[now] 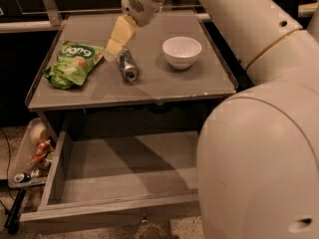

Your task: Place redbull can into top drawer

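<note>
The redbull can (127, 65) lies on its side on the grey table (164, 83), between the green snack bag and the white bowl, its silver end toward me. My gripper (113, 45) hangs from the white arm just above and to the left of the can's far end, its pale yellow fingers (119, 34) pointing down-left. The top drawer (124, 176) is pulled open below the table and holds nothing.
A green snack bag (72, 62) lies at the table's left. A white bowl (182, 51) stands right of the can. A side tray (27, 153) of cans and clutter sits low at the left. My arm's large white body (259, 148) fills the right side.
</note>
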`<state>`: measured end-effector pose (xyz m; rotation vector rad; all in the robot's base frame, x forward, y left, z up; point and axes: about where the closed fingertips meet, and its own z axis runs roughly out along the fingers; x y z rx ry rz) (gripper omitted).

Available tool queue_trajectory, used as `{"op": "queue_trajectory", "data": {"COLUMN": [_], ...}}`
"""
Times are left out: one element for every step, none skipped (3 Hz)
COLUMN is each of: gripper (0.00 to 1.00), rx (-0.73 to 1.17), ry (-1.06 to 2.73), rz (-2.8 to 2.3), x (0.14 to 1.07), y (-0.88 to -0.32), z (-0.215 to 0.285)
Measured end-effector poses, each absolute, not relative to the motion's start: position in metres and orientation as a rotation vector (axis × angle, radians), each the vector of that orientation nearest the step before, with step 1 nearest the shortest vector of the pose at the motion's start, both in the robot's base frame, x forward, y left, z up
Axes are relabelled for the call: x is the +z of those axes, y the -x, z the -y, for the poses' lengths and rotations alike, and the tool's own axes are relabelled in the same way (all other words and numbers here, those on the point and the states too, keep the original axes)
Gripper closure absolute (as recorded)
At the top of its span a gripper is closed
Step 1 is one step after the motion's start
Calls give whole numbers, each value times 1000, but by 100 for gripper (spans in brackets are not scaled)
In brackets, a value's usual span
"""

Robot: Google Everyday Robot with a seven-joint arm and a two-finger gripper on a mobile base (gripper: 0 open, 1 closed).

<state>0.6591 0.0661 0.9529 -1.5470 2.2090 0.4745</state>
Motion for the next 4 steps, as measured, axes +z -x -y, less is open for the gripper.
{"op": "queue_trajectory", "data": {"gripper": [0, 0, 0, 0], "rx": [401, 334, 279, 262], "ry": [1499, 1457, 1424, 1396], "rz": [-2294, -2361, -2415, -2462], "x": [927, 907, 887, 871], "y": [-683, -701, -713, -721], "z": [-81, -85, -82, -79]}}
